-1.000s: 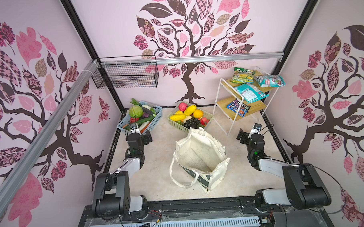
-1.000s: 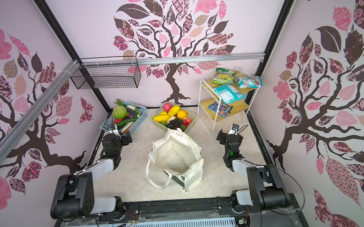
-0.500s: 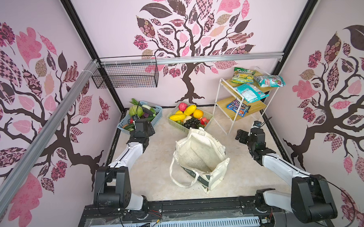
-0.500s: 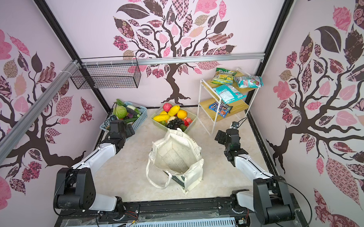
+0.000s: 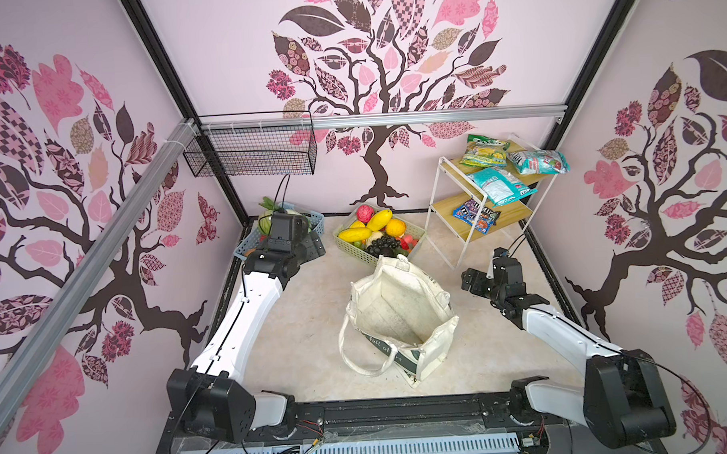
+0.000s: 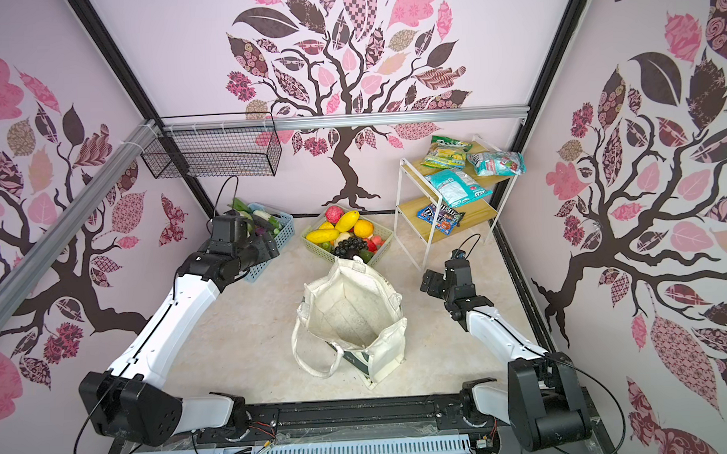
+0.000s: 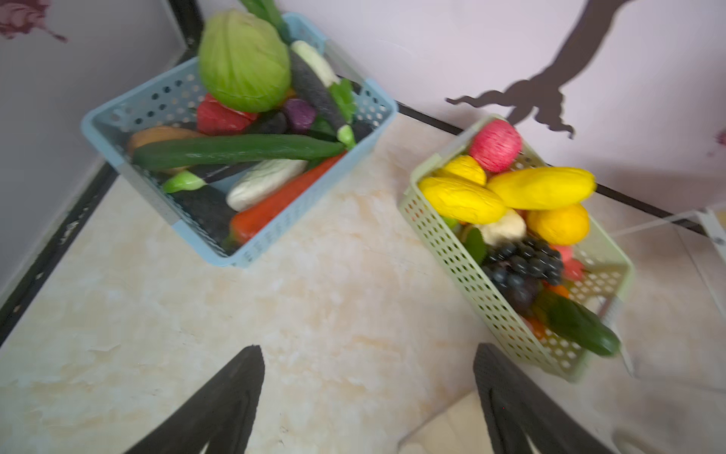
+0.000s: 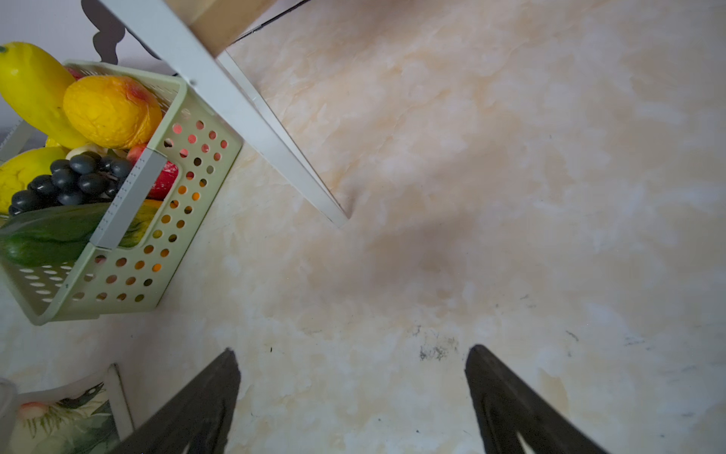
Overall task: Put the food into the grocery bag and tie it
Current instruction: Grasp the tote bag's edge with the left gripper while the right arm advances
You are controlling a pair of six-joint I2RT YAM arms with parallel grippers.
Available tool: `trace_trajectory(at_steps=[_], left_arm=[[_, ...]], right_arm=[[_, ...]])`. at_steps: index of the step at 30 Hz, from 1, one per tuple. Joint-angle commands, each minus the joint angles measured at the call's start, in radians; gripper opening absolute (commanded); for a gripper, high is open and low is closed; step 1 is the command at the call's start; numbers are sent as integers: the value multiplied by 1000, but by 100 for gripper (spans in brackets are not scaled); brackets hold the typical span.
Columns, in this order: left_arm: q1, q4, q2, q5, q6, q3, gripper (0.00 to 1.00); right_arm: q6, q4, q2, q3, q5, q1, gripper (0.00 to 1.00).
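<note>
Pink-walled bench point(image 5: 306, 305), bag point(image 5: 398, 310) empty.
Left fingers point(image 7: 220, 401), spread, have advanced: food point(image 7: 235, 149) lies just ahead; right fingers point(image 8: 196, 408) spread, also empty.

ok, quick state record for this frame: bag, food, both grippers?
grocery bag: upright mid-table, mouth open, no food seen inside, handles untied
blue basket: full, green cabbage on top
green basket: full, grape bunch at the bag-side end
left gripper: open, empty, over tabletop near both baskets
right gripper: open, empty, over tabletop by shelf rack
snack packets: on shelf rack
</note>
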State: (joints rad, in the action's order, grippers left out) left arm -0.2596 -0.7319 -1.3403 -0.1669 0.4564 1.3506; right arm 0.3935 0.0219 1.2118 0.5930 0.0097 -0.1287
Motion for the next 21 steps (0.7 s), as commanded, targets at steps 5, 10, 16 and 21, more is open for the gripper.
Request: trace_trajectory(at_steps=[5,10,16,21], left_arm=[[-220,-221,12,26,-62,104,88],[-352,-248,0,35,-144,130,88],[-429,-258,-41,52,-191,156,87],[-435,-254,-83,59,-209,164,82]], right_arm=[[-1,-55,1,73,-29,-34,92],[-4,-73,8,80,-31,-58,92],[-5,-76,26,80,-48,-68,92],[-4,-76,24,77,-49,-71,92]])
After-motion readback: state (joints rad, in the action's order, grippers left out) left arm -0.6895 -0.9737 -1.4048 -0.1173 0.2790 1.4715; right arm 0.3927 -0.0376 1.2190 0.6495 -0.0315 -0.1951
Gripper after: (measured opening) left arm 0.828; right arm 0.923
